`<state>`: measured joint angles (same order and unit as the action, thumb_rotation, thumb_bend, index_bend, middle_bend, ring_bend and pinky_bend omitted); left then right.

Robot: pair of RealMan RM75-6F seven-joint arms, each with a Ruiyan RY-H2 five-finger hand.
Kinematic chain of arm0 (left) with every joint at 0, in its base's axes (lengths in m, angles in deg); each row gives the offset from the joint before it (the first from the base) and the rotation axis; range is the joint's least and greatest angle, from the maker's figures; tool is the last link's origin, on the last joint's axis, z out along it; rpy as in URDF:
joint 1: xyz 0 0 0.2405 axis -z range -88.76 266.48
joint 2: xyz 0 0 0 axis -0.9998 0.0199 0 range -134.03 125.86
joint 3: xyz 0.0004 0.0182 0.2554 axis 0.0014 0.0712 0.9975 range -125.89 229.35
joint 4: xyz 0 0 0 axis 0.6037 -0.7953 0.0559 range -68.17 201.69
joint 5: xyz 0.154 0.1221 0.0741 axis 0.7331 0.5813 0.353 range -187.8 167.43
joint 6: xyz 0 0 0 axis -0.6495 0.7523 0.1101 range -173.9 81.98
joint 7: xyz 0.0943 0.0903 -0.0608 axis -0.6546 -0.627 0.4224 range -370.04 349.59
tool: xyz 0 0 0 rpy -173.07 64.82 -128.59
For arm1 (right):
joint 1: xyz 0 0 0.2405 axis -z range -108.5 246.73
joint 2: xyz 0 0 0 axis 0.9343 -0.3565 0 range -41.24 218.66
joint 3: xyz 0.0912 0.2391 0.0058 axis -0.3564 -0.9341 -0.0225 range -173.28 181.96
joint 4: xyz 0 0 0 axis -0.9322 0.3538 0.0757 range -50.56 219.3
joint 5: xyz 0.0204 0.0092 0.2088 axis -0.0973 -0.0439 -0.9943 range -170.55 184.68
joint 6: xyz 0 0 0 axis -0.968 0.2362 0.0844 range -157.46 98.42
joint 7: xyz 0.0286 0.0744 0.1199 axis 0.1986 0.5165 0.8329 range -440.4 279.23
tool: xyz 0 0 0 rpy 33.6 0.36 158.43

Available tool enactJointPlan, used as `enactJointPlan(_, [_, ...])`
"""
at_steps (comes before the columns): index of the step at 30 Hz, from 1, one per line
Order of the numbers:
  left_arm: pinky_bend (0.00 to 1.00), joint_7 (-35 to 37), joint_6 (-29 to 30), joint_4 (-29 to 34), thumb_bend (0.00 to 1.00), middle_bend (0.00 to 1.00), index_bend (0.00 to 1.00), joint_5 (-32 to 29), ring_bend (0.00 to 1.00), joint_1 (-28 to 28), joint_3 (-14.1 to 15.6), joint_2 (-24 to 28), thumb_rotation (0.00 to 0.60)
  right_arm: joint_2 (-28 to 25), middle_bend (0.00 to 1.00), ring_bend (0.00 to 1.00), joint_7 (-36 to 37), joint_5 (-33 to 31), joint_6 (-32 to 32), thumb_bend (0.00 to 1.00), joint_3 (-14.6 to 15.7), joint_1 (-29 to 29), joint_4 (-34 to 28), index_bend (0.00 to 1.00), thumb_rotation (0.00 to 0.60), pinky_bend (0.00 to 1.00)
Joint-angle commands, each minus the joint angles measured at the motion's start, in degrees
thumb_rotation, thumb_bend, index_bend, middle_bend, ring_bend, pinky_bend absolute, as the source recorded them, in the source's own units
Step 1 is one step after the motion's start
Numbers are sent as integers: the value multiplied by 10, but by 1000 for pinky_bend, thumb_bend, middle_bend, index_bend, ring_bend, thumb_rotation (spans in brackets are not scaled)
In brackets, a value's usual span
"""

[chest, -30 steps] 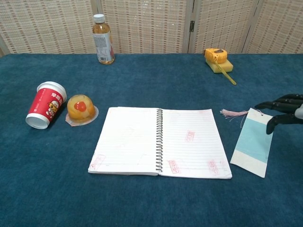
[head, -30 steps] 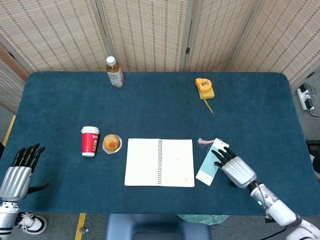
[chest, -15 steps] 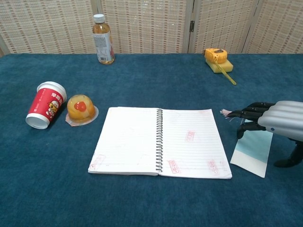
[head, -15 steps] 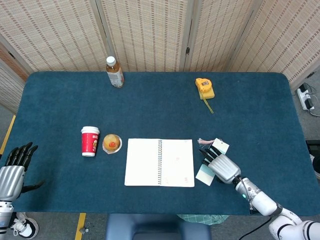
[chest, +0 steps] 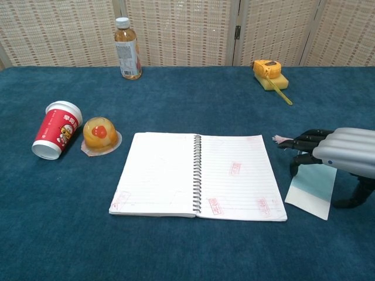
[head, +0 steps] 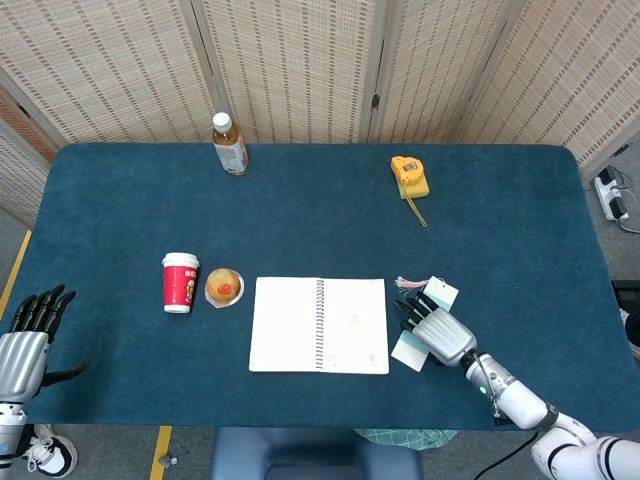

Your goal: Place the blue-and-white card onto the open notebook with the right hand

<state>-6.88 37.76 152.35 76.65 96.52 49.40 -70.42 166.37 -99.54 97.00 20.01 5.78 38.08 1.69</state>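
Now right hand (chest: 343,153) lies spread over blue-and-white card (chest: 310,193), not visibly pinching; should secure an edge before sliding to open notebook (chest: 196,174).

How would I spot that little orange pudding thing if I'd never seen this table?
Start at the open notebook in the middle of the blue table. Just off its top left corner sits the jelly cup, beside a red paper cup. It is the only small, round, orange dome with a red spot on top.

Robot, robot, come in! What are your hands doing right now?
Right hand over the blue-and-white card, grip unclear. Card beside the open notebook, not on it. Left hand open, off the table. Path clear.
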Motion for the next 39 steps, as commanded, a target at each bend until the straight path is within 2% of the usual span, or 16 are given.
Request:
enactJointPlan(1, [0, 1, 0, 0, 150, 62, 99, 0, 0, 0, 0, 1, 600, 1, 52, 1, -6, -4, 0, 230, 1, -2, -2, 314, 600, 0])
enactJointPlan(12, [0, 5, 3, 1, 151, 63, 106, 2, 0, -1, 1, 2, 600, 6, 75, 17, -14, -13, 4, 231, 7, -6, -2, 343, 600, 0])
enactJointPlan(17, [0, 2, 2, 1, 150, 62, 107, 1, 0, -1, 0, 2, 600, 9, 108, 39, -9, -8, 18, 243, 9, -4, 4, 424, 600, 0])
enactJointPlan(28, [0, 2, 2, 2, 150, 63, 108, 0, 0, -1, 0, 2, 600, 4, 114, 46, -4, 9, 63, 245, 8, 2, -1, 434, 600, 0])
enactJointPlan(34, [0, 3, 2, 3, 151, 63, 109, 0, 0, -1, 0, 2, 600, 0, 115, 52, -11, 55, 117, 245, 5, 2, -1, 430, 600, 0])
enactJointPlan(39, [0, 0, 3, 5, 151, 62, 110, 1, 0, -2, 1, 2, 600, 20, 114, 52, 8, 120, 158, 245, 5, -17, 39, 427, 600, 0])
